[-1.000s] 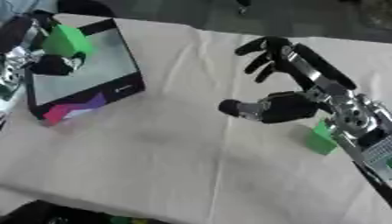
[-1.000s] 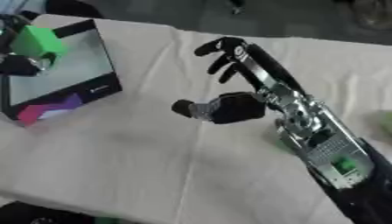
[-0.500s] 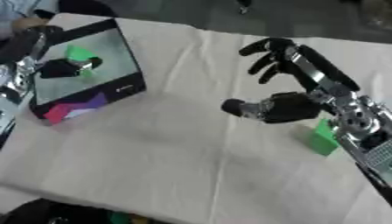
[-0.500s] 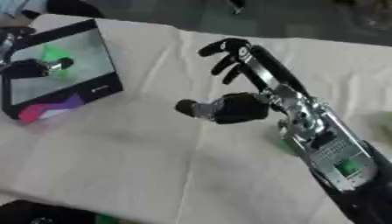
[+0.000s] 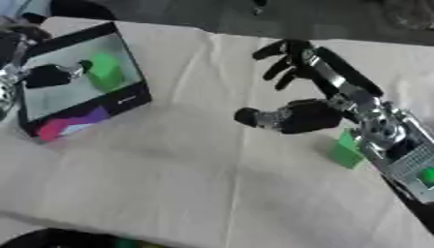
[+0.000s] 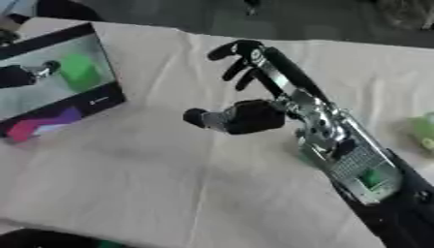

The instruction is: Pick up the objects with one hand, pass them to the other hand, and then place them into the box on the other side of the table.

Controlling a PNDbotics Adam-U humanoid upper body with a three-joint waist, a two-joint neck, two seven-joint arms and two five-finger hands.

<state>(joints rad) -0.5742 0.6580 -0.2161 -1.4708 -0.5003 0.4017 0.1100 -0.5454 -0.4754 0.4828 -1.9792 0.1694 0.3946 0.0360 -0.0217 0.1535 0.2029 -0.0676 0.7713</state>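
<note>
A green block (image 5: 106, 71) lies inside the black-rimmed box (image 5: 127, 99) at the table's left side. My left hand (image 5: 44, 76) hangs over the box's left part, its fingers relaxed and open; one fingertip sits just beside the block. My right hand (image 5: 309, 116) hovers over the middle of the table, open and empty, with its fingers (image 5: 288, 60) spread and its thumb pointing left. A second green block (image 5: 346, 150) rests on the cloth, partly hidden behind my right forearm.
A pale cloth (image 5: 169, 184) covers the table. The box has a white inside and a magenta and purple front panel (image 5: 72, 123). Another green thing (image 6: 421, 128) shows at the right edge. The table's far edge runs along the top.
My left hand has let go of the green block, which dropped from above the box to lie inside it. The right hand has barely moved.
</note>
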